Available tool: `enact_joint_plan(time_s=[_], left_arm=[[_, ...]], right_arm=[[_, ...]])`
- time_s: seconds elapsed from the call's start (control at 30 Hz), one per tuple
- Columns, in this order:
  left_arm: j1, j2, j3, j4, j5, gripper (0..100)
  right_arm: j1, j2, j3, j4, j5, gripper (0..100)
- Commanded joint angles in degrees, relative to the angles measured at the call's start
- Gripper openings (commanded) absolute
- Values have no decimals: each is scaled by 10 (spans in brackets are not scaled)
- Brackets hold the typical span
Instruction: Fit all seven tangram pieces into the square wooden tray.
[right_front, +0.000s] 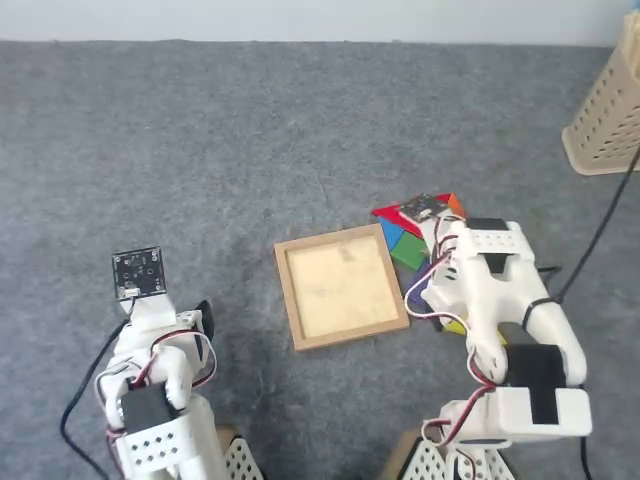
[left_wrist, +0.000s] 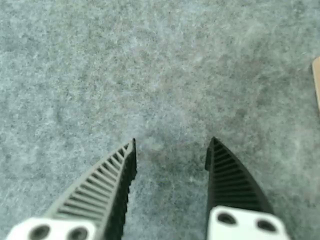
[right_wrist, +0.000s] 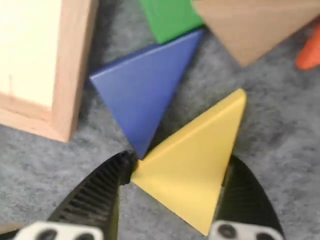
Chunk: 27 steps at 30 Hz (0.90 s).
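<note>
The square wooden tray (right_front: 340, 285) lies with nothing in it; its rim (right_wrist: 70, 75) is beside the pieces. Right of it cluster the tangram pieces: red (right_front: 390, 213), green (right_front: 408, 252), orange (right_front: 455, 205). My right arm (right_front: 495, 290) hangs over them. My right gripper (right_wrist: 178, 160) is open, its fingers on either side of a yellow triangle (right_wrist: 192, 170) lying on the carpet. A blue triangle (right_wrist: 145, 95) touches the yellow one's corner, with a green piece (right_wrist: 170, 17), a tan piece (right_wrist: 250, 25) and an orange piece (right_wrist: 310, 50) beyond. My left gripper (left_wrist: 170, 150) is open over bare carpet.
The grey carpet covers the whole table. A beige perforated basket (right_front: 605, 110) stands at the far right edge. My left arm (right_front: 160, 340) sits at the near left, well away from the tray, whose edge (left_wrist: 316, 80) just shows in its wrist view.
</note>
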Motion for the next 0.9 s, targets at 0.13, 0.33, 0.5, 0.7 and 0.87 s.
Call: enact_joint_plan(time_s=[0.13, 0.33, 0.5, 0.7, 0.87], left_arm=[[1, -9, -7, 3, -3, 216], [1, -9, -7, 3, -3, 216], [1, -9, -7, 3, -3, 216], [1, -9, -7, 3, -3, 216], [1, -9, -7, 3, -3, 216]], right_arm=[[73, -1, -48, -1, -56, 72], [78, -65, -45, 0, -61, 77], [79, -148, -57, 123, 42, 151], [141, -218, -52, 260, 171, 231], [230, -219, -50, 313, 196, 190]])
